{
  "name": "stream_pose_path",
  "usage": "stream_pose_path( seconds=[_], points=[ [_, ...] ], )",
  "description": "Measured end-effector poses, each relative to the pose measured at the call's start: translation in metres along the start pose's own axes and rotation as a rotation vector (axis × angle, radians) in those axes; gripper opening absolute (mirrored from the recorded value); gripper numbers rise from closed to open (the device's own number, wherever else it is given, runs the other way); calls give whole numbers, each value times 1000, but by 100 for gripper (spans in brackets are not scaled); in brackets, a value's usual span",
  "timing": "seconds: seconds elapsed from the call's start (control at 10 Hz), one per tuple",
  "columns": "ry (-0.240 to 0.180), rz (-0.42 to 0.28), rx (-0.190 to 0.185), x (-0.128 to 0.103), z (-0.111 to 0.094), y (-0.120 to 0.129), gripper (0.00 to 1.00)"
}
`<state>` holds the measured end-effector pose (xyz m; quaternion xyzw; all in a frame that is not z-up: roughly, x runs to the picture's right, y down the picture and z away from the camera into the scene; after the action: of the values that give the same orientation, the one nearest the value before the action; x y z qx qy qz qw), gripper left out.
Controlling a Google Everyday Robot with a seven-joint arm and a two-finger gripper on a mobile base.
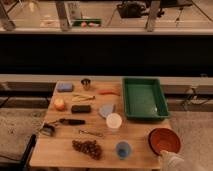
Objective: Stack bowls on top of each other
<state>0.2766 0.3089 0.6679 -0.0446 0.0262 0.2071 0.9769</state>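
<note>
A round, shallow reddish-brown bowl [164, 141] is held by my gripper above the wooden table [65, 156] at its front right corner, just below the green tray. My gripper [171, 160] shows as a pale shape at the bottom right edge, right at the bowl's near rim. A small grey-blue, bowl-like object [106, 110] lies near the table's middle; I cannot tell if it is a bowl.
A green rectangular tray [144, 97] stands at the back right. A white cup [114, 121], a blue cup [123, 149], a metal cup [86, 83], grapes [87, 147], a blue sponge [64, 87], an orange fruit [60, 103] and several small tools lie over the table.
</note>
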Motion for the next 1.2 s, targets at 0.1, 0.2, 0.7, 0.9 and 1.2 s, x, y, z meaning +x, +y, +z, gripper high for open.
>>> stream_pose_path(
  seconds=[0.1, 0.2, 0.7, 0.9, 1.2],
  points=[
    [0, -2, 1, 0, 2, 0, 2],
    [-1, -7, 0, -2, 4, 0, 2],
    [-5, -17, 3, -8, 7, -2, 2],
    [-6, -10, 10, -6, 4, -4, 2],
    [-2, 17, 17, -1, 0, -6, 12]
  ],
)
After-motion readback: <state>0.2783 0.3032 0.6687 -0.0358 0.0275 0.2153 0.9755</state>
